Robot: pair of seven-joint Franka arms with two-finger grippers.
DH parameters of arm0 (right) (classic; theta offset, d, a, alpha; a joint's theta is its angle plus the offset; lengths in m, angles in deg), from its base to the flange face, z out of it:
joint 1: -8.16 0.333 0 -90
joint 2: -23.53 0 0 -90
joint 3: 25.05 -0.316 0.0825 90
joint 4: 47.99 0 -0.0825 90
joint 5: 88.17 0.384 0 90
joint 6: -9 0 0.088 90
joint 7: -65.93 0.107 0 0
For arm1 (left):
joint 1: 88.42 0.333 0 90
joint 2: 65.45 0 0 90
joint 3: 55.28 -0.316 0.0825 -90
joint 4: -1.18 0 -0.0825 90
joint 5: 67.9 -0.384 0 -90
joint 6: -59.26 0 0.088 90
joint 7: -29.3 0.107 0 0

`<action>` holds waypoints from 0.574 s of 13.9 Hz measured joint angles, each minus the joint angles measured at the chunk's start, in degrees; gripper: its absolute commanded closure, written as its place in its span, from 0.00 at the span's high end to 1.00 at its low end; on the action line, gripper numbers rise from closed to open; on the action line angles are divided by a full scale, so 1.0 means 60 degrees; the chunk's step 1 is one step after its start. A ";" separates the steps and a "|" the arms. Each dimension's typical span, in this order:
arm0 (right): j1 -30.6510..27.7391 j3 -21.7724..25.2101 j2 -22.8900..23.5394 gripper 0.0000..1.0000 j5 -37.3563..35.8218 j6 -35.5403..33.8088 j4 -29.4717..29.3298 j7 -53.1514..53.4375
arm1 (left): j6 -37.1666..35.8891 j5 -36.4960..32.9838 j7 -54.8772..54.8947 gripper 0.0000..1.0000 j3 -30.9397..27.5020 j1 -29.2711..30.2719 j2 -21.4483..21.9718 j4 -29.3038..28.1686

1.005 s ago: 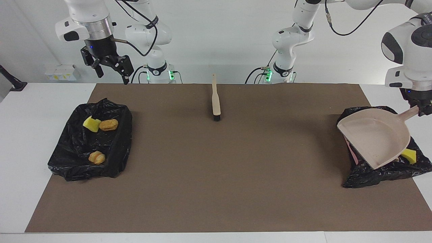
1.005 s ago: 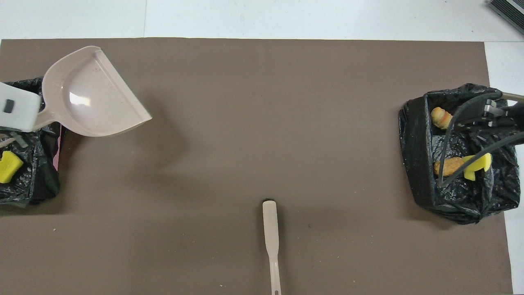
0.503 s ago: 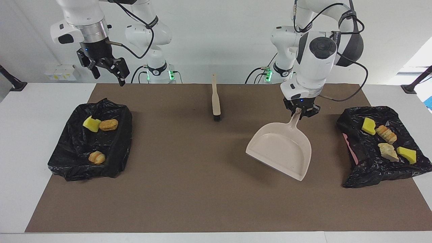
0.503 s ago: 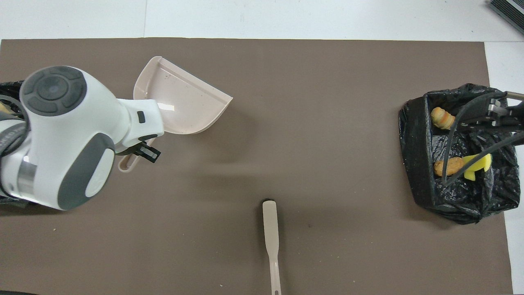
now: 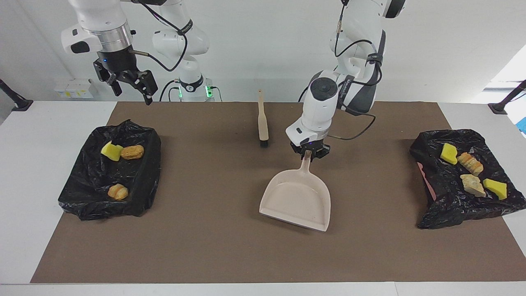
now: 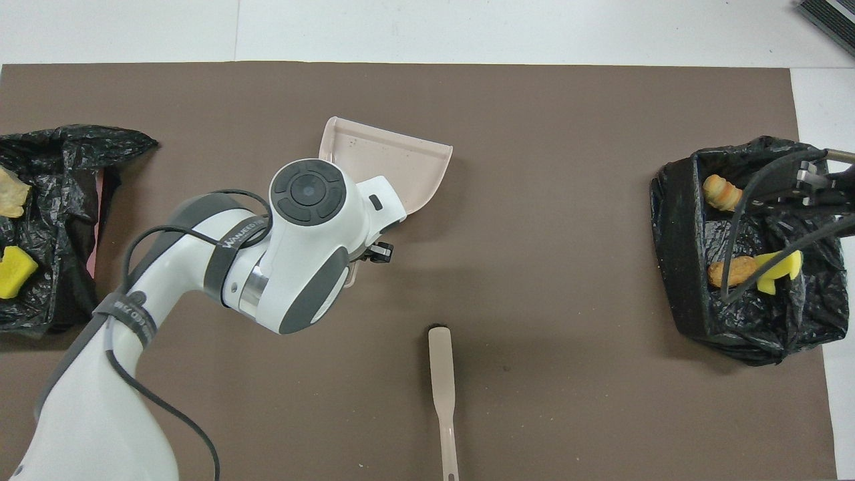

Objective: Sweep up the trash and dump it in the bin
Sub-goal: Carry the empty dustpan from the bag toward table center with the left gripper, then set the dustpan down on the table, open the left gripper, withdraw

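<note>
- All trash is seen in the bins: three scraps [image 5: 122, 152] in the black-lined bin [image 5: 82, 201] at frame left, four scraps [image 5: 470, 170] in the bag-lined bin [image 5: 444, 213] at frame right.
- No scraps are seen on the brown mat [image 5: 230, 246].
- The empty dustpan [image 5: 298, 199] is gripped by its handle in the left gripper [image 5: 309, 153], mid-frame.
- The brush [image 5: 262, 123] is left lying upper centre.
- The right gripper [image 5: 131, 84] is held spread and empty, upper left.
- Sweeping is judged done; only setting down the dustpan remains.
</note>
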 measured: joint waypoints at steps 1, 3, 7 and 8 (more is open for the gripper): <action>0.0000 0.0000 0.0000 1.00 0.0000 0.0000 0.0000 0.0000 | 0.0174 0.0107 -0.0440 0.25 -0.0006 -0.0186 -0.0211 0.0084; -0.0001 0.0000 0.0000 1.00 0.0000 0.0000 0.0000 0.0000 | 0.0343 0.0123 -0.1243 0.99 -0.0021 -0.0634 -0.0702 0.0422; -0.0001 0.0000 0.0000 1.00 0.0000 0.0000 0.0000 0.0000 | 0.0335 0.0113 -0.1570 1.00 -0.0266 -0.0740 -0.1029 0.1165; -0.0001 0.0000 0.0000 1.00 0.0000 0.0000 0.0000 0.0000 | 0.0314 0.0112 -0.1569 1.00 -0.0431 -0.0706 -0.0968 0.1269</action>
